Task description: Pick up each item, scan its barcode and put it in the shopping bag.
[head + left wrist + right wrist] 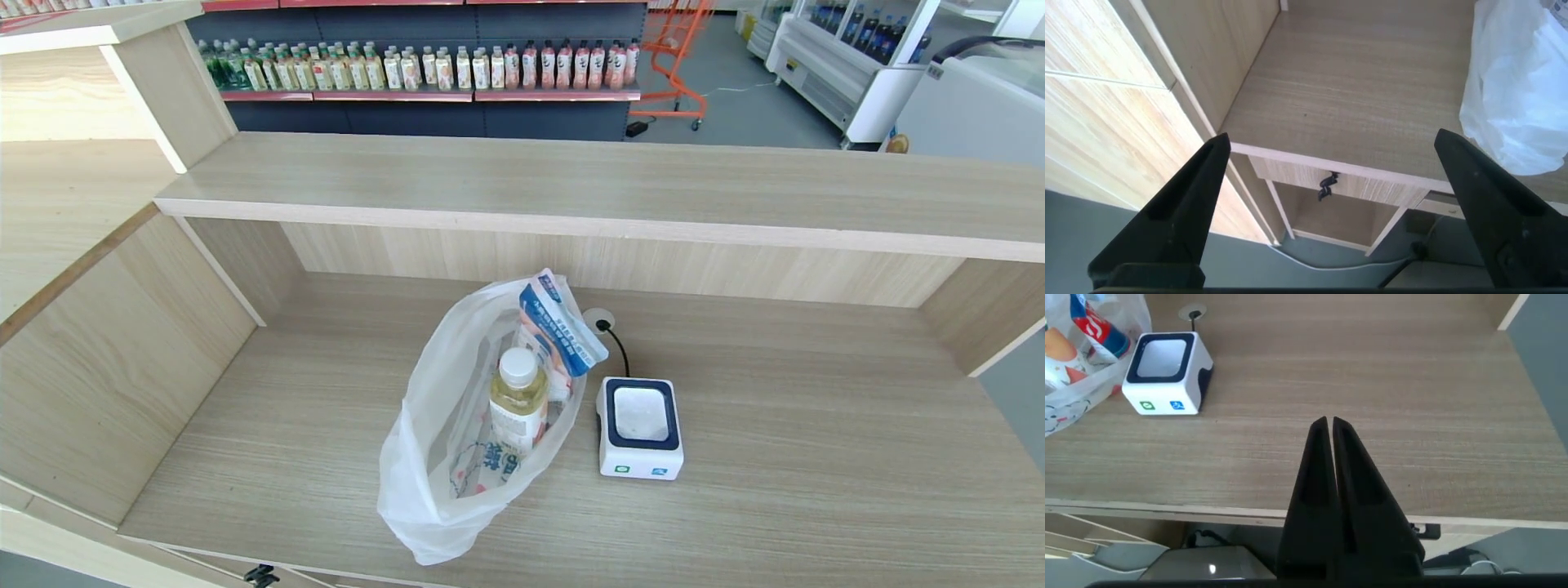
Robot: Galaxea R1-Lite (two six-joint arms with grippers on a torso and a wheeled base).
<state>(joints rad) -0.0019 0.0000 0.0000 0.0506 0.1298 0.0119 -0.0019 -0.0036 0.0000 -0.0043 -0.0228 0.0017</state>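
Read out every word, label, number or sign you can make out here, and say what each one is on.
Nothing reads clearly enough to quote.
Snack pouch in the shopping bag: white characters on a blue band, too small to read.
Bottle label: print too small.
Packet at the bag's bottom: blue characters, blurred.
Scanner: one green and one blue icon, no legible words.
Shelf bottles: labels too far off.

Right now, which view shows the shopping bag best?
Head view: the shopping bag lies whole, mouth open, bottle and packet inside. Left wrist view shows its white outside; right wrist view one edge.
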